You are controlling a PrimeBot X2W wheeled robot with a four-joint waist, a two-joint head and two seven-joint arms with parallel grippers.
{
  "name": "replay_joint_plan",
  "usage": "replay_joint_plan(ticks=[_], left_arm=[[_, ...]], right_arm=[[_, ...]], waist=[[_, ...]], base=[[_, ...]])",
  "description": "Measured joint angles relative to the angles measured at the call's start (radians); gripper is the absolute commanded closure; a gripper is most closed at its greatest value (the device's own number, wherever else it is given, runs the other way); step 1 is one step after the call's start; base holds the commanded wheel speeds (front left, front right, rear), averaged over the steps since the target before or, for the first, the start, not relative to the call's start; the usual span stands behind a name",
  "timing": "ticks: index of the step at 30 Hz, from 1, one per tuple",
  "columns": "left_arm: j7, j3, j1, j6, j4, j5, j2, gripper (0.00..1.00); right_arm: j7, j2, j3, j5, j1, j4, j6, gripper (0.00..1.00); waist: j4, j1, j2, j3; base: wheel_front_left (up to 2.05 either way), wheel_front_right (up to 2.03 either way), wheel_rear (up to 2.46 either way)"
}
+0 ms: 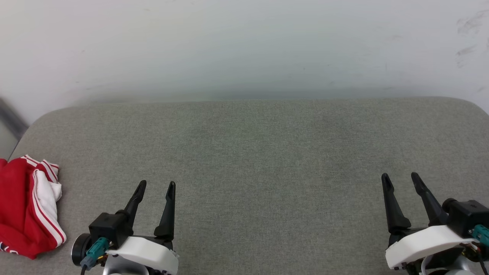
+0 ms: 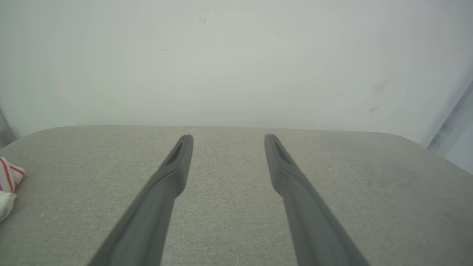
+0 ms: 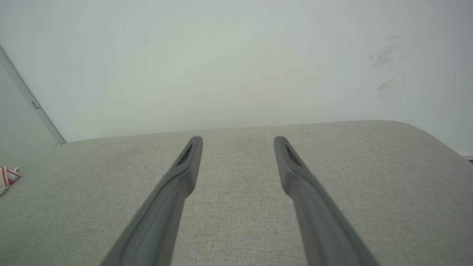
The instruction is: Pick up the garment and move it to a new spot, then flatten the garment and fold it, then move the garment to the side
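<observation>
The garment (image 1: 19, 206), a red jersey shirt with white sleeves and red-and-white striped trim, lies bunched at the left edge of the grey fabric cushion (image 1: 267, 152). My left gripper (image 1: 157, 184) is near it, its 2 fingers spread and empty. My right gripper (image 1: 399, 175), well apart at the right, is spread too.

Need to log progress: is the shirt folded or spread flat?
Neither: the shirt lies in a crumpled heap at the left of the cushion, white sleeve doubled over the red. Part is out of frame.

Head camera high, tilted down; wrist cameras low, sharing cushion (image 1: 244, 145).
</observation>
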Motion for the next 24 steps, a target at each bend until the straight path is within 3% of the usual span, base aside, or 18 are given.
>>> replay_joint_plan(ticks=[24], left_arm=[[-0.037,0.023,-0.006,-0.001,0.012,0.103,-0.015,0.00]], right_arm=[[-0.043,0.000,-0.001,-0.094,-0.001,0.026,0.000,0.00]], waist=[[0.000,-0.0001,0.0000,0.007]], base=[[0.00,0.00,0.00]])
